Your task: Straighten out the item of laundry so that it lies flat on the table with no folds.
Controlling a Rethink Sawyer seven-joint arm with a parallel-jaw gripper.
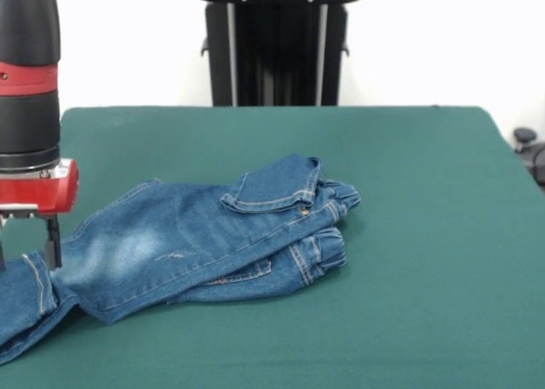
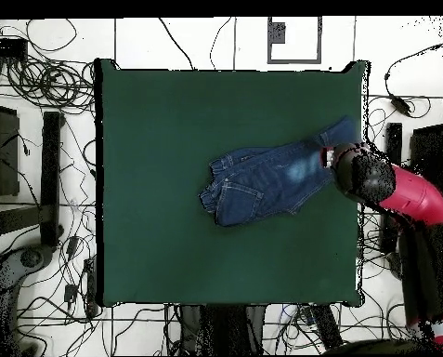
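The item of laundry, a pair of small blue denim jeans (image 1: 187, 244), lies crumpled on the left half of the green table (image 1: 417, 202). Its waist end is bunched at the right, with a flap folded back over it. One leg runs to the lower left corner, past the picture's edge. My gripper (image 1: 25, 257) is down at that leg, open, with a dark finger (image 1: 53, 240) on each side of the denim. In the overhead view the jeans (image 2: 262, 181) lie right of the middle of the table (image 2: 169, 139), and the gripper (image 2: 332, 158) is at their right end near the table's right edge.
The black pedestal (image 1: 277, 48) stands behind the far edge. Cables (image 2: 30, 74) and black stands lie on the floor around the table. Bare green felt stretches right of the jeans in the front view.
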